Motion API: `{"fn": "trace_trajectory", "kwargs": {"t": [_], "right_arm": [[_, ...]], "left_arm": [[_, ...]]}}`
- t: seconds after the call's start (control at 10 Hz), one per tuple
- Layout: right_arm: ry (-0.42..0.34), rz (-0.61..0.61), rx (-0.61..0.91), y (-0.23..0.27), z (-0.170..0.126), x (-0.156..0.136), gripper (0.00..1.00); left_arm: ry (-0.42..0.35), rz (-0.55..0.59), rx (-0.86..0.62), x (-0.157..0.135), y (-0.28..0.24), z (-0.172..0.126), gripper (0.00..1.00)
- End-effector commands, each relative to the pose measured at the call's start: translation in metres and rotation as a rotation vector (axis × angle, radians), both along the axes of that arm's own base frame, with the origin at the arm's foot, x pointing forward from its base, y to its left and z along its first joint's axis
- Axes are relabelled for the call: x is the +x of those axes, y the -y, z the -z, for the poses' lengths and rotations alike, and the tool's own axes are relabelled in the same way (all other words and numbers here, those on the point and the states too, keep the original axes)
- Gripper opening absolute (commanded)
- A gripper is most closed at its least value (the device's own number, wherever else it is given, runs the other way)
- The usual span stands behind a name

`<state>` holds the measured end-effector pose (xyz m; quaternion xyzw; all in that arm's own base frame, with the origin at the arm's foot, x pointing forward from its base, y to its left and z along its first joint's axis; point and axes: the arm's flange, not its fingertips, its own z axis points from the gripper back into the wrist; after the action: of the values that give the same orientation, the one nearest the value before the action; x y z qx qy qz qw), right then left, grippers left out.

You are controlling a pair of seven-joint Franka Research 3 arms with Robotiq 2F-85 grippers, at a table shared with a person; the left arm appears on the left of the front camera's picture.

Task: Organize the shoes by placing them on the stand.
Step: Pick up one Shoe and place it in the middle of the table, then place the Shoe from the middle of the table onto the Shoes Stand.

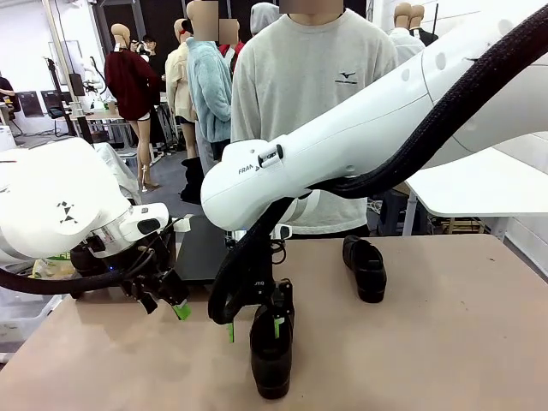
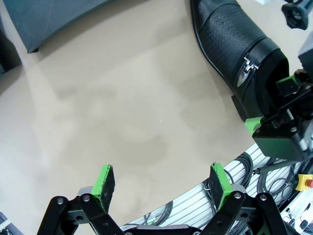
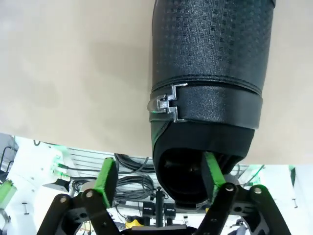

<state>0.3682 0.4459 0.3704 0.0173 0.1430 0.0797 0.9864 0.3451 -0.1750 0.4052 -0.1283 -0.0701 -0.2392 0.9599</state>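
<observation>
Lettering was read on the white right arm [image 1: 360, 145] in the front view: "FRAN", the rest of the word not being visible. A small dark logo [image 1: 346, 79] was noted on the chest of the person [image 1: 300, 111] in grey across the table [image 1: 462, 342], but it was too small to be read.

The near shoe [image 3: 210, 58], black with a stamped grain, was found directly at the right claw [image 3: 159, 174]. Its heel was at the fingertips and its toe was pointed away from them. Its open mouth was occupied by one green pad [image 3: 209, 171]. The other pad [image 3: 107, 176] was seen outside, apart from the shoe's side wall. The right claw was therefore judged released, spread astride that wall with nothing pinched. A silver buckle [image 3: 166, 104] on a strap was seen just ahead of the outer pad.

The left claw [image 2: 162, 182] was spread wide and empty above bare table. The same shoe was seen ahead of it and to its right in its own view, with the right claw's green pads at the heel. A dark flat board [image 2: 44, 19] was seen far ahead to its left. A red button [image 2: 305, 182] on a yellow base was seen past the table edge, beside its right finger. Any wording on it could not be made out.

The second shoe [image 1: 366, 268] was set on its sole well beyond the right claw, toward the person, apart from both claws.
</observation>
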Motion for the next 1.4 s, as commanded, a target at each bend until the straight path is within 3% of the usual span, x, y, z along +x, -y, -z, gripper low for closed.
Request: {"fn": "trace_trajectory", "kwargs": {"t": [0.0,0.2,0.3,0.7,1.0,1.3], "right_arm": [[0.002,-0.02,0.015,0.007,-0.005,-0.005,1.0],[-0.029,-0.055,-0.019,0.008,-0.005,-0.005,1.0],[0.004,-0.013,0.004,0.001,-0.006,-0.001,1.0],[-0.006,-0.022,-0.004,0.003,-0.006,-0.002,1.0],[0.015,0.037,0.019,0.069,-0.047,-0.015,1.0],[-0.071,-0.013,0.053,0.145,-0.034,0.0,1.0]], "left_arm": [[-0.003,0.004,0.0,0.0,-0.002,0.001,1.0],[-0.003,0.004,0.0,0.0,-0.002,0.001,1.0],[-0.003,0.004,0.0,0.0,-0.002,0.001,1.0],[-0.003,0.004,0.0,0.0,-0.002,0.001,1.0],[-0.003,0.004,0.0,0.0,-0.002,0.001,1.0],[-0.003,0.004,0.0,0.0,-0.002,0.001,1.0]]}}
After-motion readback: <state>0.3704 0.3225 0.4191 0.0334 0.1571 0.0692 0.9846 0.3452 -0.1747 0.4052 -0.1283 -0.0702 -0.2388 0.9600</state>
